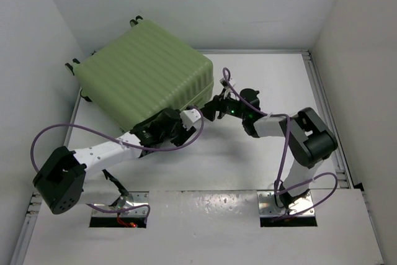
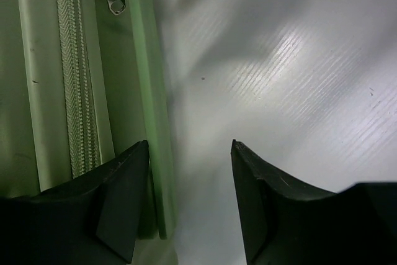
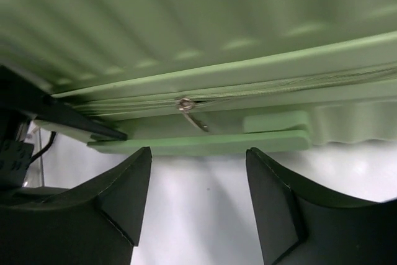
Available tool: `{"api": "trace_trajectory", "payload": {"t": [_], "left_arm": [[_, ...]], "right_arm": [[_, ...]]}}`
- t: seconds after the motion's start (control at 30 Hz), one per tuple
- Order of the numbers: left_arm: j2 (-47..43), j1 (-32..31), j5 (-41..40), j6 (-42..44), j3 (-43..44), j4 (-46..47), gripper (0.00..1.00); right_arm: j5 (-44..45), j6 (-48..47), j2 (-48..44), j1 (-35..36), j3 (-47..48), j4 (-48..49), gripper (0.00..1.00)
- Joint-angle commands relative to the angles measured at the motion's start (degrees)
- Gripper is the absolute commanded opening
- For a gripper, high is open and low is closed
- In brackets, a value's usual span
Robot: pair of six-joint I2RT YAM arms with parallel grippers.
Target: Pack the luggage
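Note:
The luggage (image 1: 146,76) is a large pale-green ribbed suitcase lying closed at the back left of the table. My left gripper (image 1: 191,116) is open at its near right corner. In the left wrist view the left gripper (image 2: 189,144) holds nothing. Its left fingertip (image 2: 127,190) sits against the suitcase's flat green side handle (image 2: 149,79), beside the zipper (image 2: 77,91). My right gripper (image 1: 214,107) is open at the same side. In the right wrist view the right gripper (image 3: 198,149) is just short of the handle (image 3: 205,143), under a metal zipper pull (image 3: 186,105).
Small black-and-green wheels (image 1: 72,66) stick out at the suitcase's far left edge. White walls (image 1: 37,35) close in the table on three sides. Purple cables (image 1: 68,130) loop beside both arms. Bare white table (image 1: 248,172) lies in front of the suitcase.

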Motion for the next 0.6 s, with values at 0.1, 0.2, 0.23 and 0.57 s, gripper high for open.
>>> {"api": "trace_trajectory", "payload": {"t": [0.1, 0.2, 0.23, 0.57], "left_arm": [[2.09, 3.78, 0.44, -0.75, -1.87, -2.87, 0.60], [2.09, 3.78, 0.44, -1.27, -1.35, -2.87, 0.60], [2.09, 3.78, 0.44, -1.27, -1.34, -2.87, 0.60], [0.94, 3.78, 0.97, -1.80, -2.48, -2.87, 0.60]], "right_arm": [[-1.86, -0.89, 1.29, 2.89, 1.76, 5.65, 0.68], [-0.02, -1.59, 2.34, 3.77, 2.54, 5.65, 0.68], [0.60, -1.77, 3.13, 3.95, 2.72, 5.91, 0.68], [6.31, -3.53, 7.00, 5.35, 5.89, 7.67, 0.66]]}}
